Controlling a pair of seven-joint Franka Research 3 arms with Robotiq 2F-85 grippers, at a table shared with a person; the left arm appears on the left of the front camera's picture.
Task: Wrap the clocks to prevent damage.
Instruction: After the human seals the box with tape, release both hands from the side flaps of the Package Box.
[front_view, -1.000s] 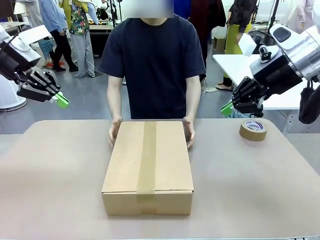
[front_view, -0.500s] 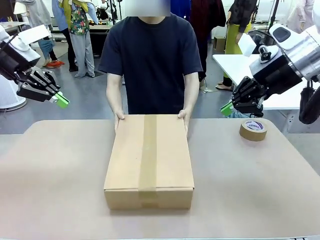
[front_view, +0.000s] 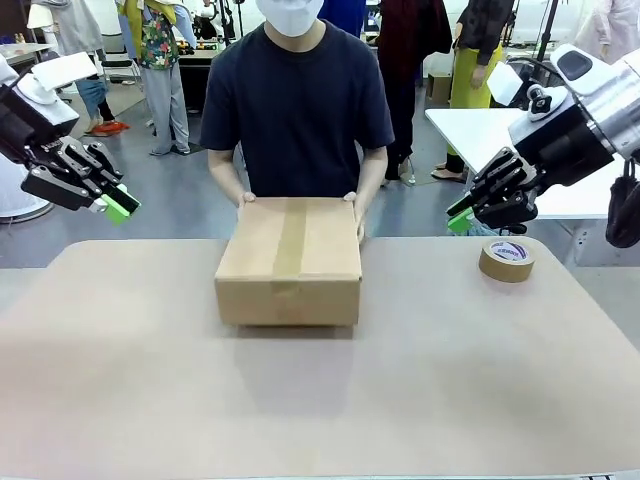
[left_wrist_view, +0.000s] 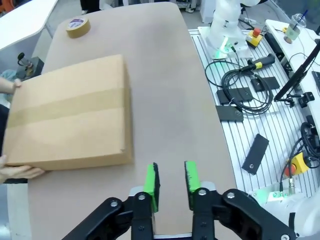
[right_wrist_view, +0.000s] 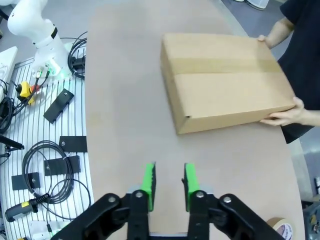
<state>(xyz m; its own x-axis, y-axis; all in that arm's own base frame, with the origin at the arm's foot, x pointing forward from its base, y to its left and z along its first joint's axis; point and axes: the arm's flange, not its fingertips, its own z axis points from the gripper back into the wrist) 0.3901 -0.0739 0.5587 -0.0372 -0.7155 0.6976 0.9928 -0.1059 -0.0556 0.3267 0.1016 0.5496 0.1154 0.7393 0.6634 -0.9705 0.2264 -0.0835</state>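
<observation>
The clocks are out of view; no bubble-wrap bundle shows. A brown cardboard carton (front_view: 290, 255) (left_wrist_view: 70, 112) (right_wrist_view: 225, 80), taped shut along its top, is at the table's far side. The person's hands (front_view: 352, 202) grip its far corners and hold it tilted, far end raised. My left gripper (front_view: 118, 207) (left_wrist_view: 170, 182) hovers high at the left, well clear of the carton. Its green pads stand close together with nothing between them. My right gripper (front_view: 460, 217) (right_wrist_view: 169, 182) hovers at the right above the table, pads likewise close together and holding nothing.
A brown tape roll (front_view: 507, 259) (left_wrist_view: 78, 27) lies flat at the table's far right, below my right gripper. The tan table (front_view: 120, 380) is bare in front of the carton. Cables and boxes (left_wrist_view: 240, 95) lie on the slatted base beyond the near edge.
The person has drawn the carton away from me toward their body and raised its far end. Both grippers have stayed about where they were.
</observation>
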